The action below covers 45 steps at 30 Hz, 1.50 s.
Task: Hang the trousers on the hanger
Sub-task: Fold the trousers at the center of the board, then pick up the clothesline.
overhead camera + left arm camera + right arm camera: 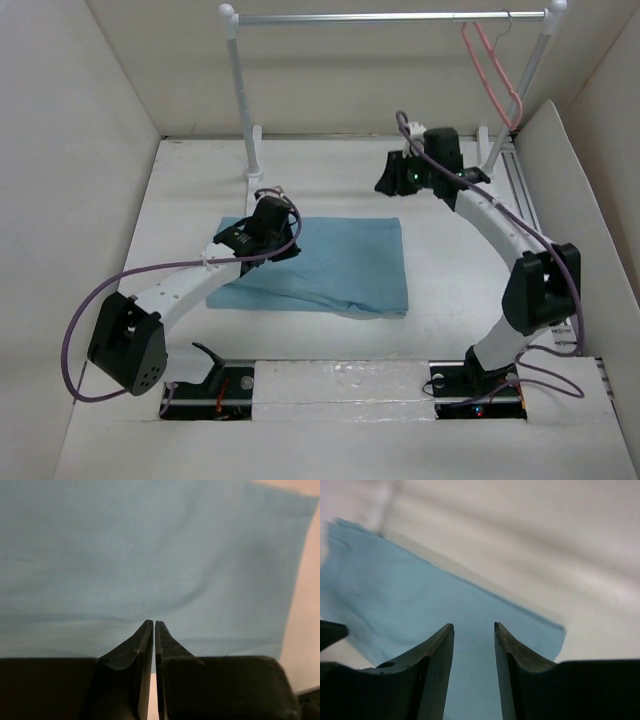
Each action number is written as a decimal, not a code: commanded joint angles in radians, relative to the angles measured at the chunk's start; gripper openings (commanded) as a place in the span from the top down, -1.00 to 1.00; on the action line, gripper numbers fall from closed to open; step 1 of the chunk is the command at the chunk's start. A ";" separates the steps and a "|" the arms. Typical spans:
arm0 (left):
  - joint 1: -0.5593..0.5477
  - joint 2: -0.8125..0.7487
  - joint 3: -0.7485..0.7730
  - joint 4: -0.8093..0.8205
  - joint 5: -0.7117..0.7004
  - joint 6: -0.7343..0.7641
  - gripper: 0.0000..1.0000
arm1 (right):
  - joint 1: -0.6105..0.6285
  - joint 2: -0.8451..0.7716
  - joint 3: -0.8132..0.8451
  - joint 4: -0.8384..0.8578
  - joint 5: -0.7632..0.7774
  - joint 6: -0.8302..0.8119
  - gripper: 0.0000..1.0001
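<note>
The trousers (330, 265) lie folded and flat on the white table, a light-blue rectangle. My left gripper (268, 230) hangs over their left end. In the left wrist view its fingertips (154, 623) are shut with only a hairline gap and no cloth between them, the trousers (150, 555) spread beyond them. My right gripper (390, 180) is raised above the table behind the trousers' far right corner. It is open and empty (474, 626), with the trousers (420, 605) below it. The pink hanger (495, 75) hangs from the right end of the rail.
The silver-white garment rail (390, 17) spans the back on two upright posts (243, 100) (525, 90). White walls enclose the table on the left, back and right. A slanted white panel (575, 190) stands at the right.
</note>
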 commanded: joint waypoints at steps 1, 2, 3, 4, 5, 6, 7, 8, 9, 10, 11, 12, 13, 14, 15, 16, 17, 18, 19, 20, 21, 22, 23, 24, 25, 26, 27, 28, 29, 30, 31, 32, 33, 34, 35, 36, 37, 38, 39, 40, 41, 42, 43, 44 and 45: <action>-0.039 0.000 0.136 -0.028 -0.067 0.017 0.97 | -0.012 -0.140 0.230 -0.137 -0.041 -0.100 0.12; -0.039 0.009 0.156 -0.032 -0.069 0.017 1.00 | -0.029 -0.151 0.279 -0.161 -0.033 -0.119 0.14; -0.039 0.032 0.171 -0.039 -0.061 0.013 1.00 | -0.052 -0.162 0.370 -0.188 -0.028 -0.120 0.18; -0.039 0.038 0.183 -0.039 -0.029 0.013 1.00 | -0.081 -0.178 0.411 -0.196 -0.057 -0.122 0.30; -0.048 0.029 0.179 -0.019 -0.014 0.026 1.00 | -0.146 -0.182 0.449 -0.199 -0.095 -0.125 0.36; -0.059 -0.053 0.130 0.113 0.034 0.065 1.00 | -0.209 -0.186 0.547 -0.179 -0.140 -0.116 0.74; -0.059 -0.054 0.106 0.115 0.034 0.065 1.00 | -0.210 -0.186 0.548 -0.179 -0.142 -0.116 0.74; -0.059 -0.078 0.089 0.150 0.040 0.060 1.00 | -0.237 -0.177 0.584 -0.188 -0.140 -0.117 0.82; -0.059 -0.115 0.081 0.182 0.046 0.060 1.00 | -0.283 -0.165 0.627 -0.223 -0.136 -0.128 0.84; -0.059 -0.123 0.087 0.191 0.055 0.082 1.00 | -0.303 -0.153 0.720 -0.256 -0.102 -0.140 0.77; -0.059 -0.126 0.098 0.191 0.092 0.092 1.00 | -0.316 -0.127 0.765 -0.286 -0.058 -0.189 0.63; -0.059 -0.124 0.105 0.191 0.101 0.105 1.00 | -0.325 -0.113 0.812 -0.356 -0.004 -0.215 0.15; -0.059 -0.124 0.116 0.202 0.120 0.134 1.00 | -0.325 -0.100 0.884 -0.386 0.090 -0.241 -0.06; -0.059 -0.120 0.121 0.205 0.129 0.145 1.00 | -0.334 -0.088 0.908 -0.403 0.120 -0.274 -0.22; -0.059 -0.111 0.124 0.205 0.137 0.152 0.77 | -0.357 -0.061 0.923 -0.423 0.136 -0.285 -0.43; -0.059 -0.105 0.128 0.205 0.157 0.158 0.59 | -0.366 -0.044 0.937 -0.438 0.153 -0.294 -0.46; -0.059 -0.098 0.128 0.205 0.166 0.169 0.46 | -0.376 -0.022 0.977 -0.455 0.156 -0.309 -0.49; -0.059 -0.088 0.128 0.204 0.174 0.169 0.30 | -0.385 0.017 0.997 -0.489 0.160 -0.314 -0.51; -0.059 -0.083 0.122 0.204 0.180 0.168 0.27 | -0.385 0.036 1.015 -0.507 0.188 -0.324 -0.51; -0.059 -0.081 0.118 0.204 0.181 0.168 0.27 | -0.385 0.053 1.049 -0.523 0.218 -0.346 -0.52; -0.059 -0.081 0.112 0.208 0.183 0.166 0.27 | -0.385 0.071 1.052 -0.532 0.248 -0.354 -0.52; -0.059 -0.078 0.101 0.213 0.187 0.166 0.28 | -0.385 0.078 1.051 -0.527 0.271 -0.363 -0.54; -0.059 -0.078 0.098 0.213 0.189 0.168 0.28 | -0.403 0.085 1.043 -0.523 0.262 -0.369 -0.55; -0.059 -0.071 0.098 0.211 0.193 0.175 0.28 | -0.415 0.096 1.043 -0.527 0.243 -0.369 -0.55; -0.059 -0.066 0.099 0.204 0.197 0.175 0.28 | -0.425 0.119 1.048 -0.536 0.201 -0.369 -0.54; -0.059 -0.062 0.099 0.202 0.198 0.177 0.28 | -0.434 0.128 1.049 -0.546 0.187 -0.372 -0.54; -0.059 -0.055 0.099 0.198 0.195 0.178 0.28 | -0.434 0.131 1.022 -0.546 0.174 -0.374 -0.49; -0.059 -0.052 0.096 0.199 0.195 0.178 0.29 | -0.434 0.128 0.999 -0.535 0.161 -0.375 -0.47; -0.059 -0.049 0.093 0.199 0.195 0.178 0.29 | -0.422 0.112 0.971 -0.523 0.165 -0.380 -0.43; -0.059 -0.043 0.093 0.202 0.197 0.177 0.29 | -0.405 0.102 0.945 -0.488 0.182 -0.380 -0.30; -0.059 -0.040 0.093 0.201 0.201 0.172 0.30 | -0.405 0.089 0.899 -0.468 0.230 -0.381 -0.13; -0.059 -0.037 0.095 0.201 0.203 0.171 0.30 | -0.393 0.070 0.882 -0.427 0.249 -0.380 0.04; -0.059 -0.029 0.095 0.204 0.207 0.171 0.31 | -0.382 0.058 0.864 -0.405 0.265 -0.380 0.40; -0.059 -0.029 0.093 0.204 0.218 0.168 0.31 | -0.382 0.044 0.826 -0.380 0.310 -0.377 0.62; -0.059 -0.028 0.093 0.207 0.223 0.165 0.31 | -0.368 0.020 0.810 -0.335 0.329 -0.375 0.78; -0.059 -0.026 0.095 0.211 0.232 0.160 0.33 | -0.353 0.003 0.795 -0.298 0.361 -0.377 0.97; -0.059 -0.026 0.096 0.211 0.235 0.160 0.33 | -0.353 0.003 0.795 -0.297 0.373 -0.377 1.00; -0.059 -0.023 0.098 0.207 0.235 0.154 0.33 | -0.339 -0.007 0.785 -0.281 0.375 -0.380 1.00; -0.059 -0.023 0.101 0.210 0.233 0.151 0.33 | -0.339 -0.020 0.785 -0.253 0.410 -0.383 1.00; -0.059 -0.020 0.111 0.207 0.230 0.149 0.33 | -0.327 -0.028 0.785 -0.241 0.439 -0.383 1.00; -0.059 -0.022 0.121 0.207 0.232 0.149 0.33 | -0.314 -0.033 0.788 -0.222 0.458 -0.386 1.00; -0.059 -0.017 0.131 0.201 0.232 0.152 0.33 | -0.314 -0.043 0.788 -0.211 0.476 -0.387 1.00; -0.059 -0.014 0.165 0.198 0.227 0.157 0.33 | -0.304 -0.066 0.784 -0.201 0.505 -0.389 1.00; -0.059 -0.008 0.194 0.188 0.224 0.159 0.32 | -0.293 -0.079 0.781 -0.193 0.518 -0.392 1.00; -0.059 0.007 0.222 0.172 0.223 0.166 0.29 | -0.293 -0.094 0.763 -0.175 0.525 -0.397 1.00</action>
